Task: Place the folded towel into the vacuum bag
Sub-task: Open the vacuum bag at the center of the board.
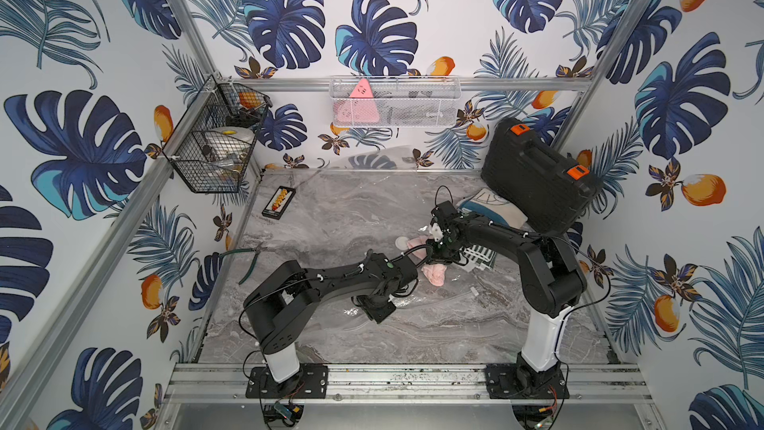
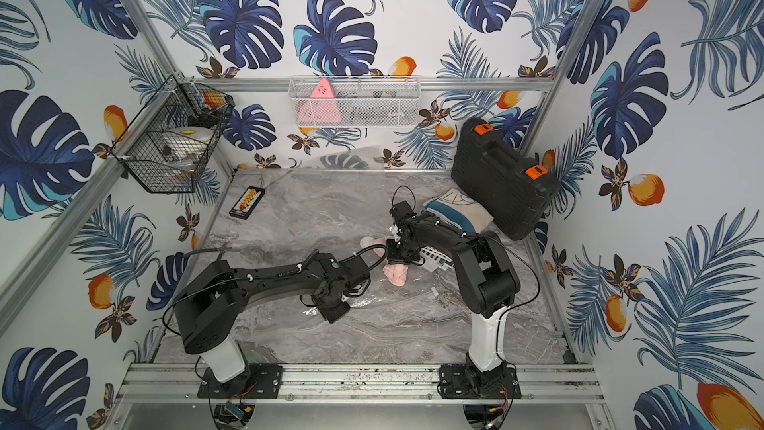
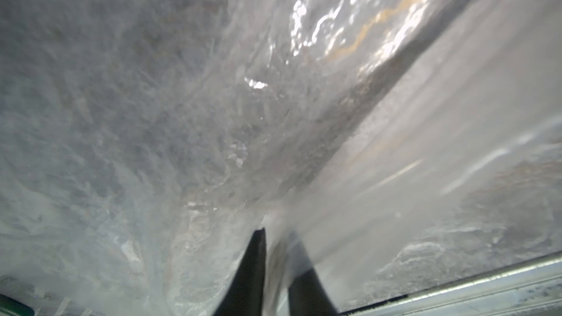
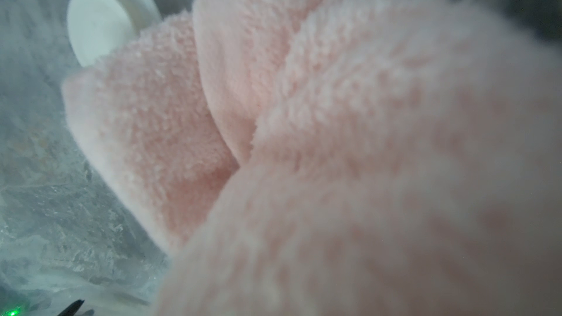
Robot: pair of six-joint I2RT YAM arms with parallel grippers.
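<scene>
Frankly, I can read no writing anywhere. My left gripper [image 3: 275,238] pinches the vacuum bag [image 3: 304,56]; whether my right gripper [image 1: 440,256] is gripping the pink towel [image 4: 334,147] I cannot tell.

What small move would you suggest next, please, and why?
Probably lift the left tool slightly to raise the bag's top layer: it looks shut on the plastic film, and the pink towel at the right tool sits by the white valve, seemingly needing more room.

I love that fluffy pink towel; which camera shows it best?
The right wrist view: the pink towel fills it, folds and pile clear. Both top views show only small pink bits beside the arm. The left wrist view shows none.
</scene>
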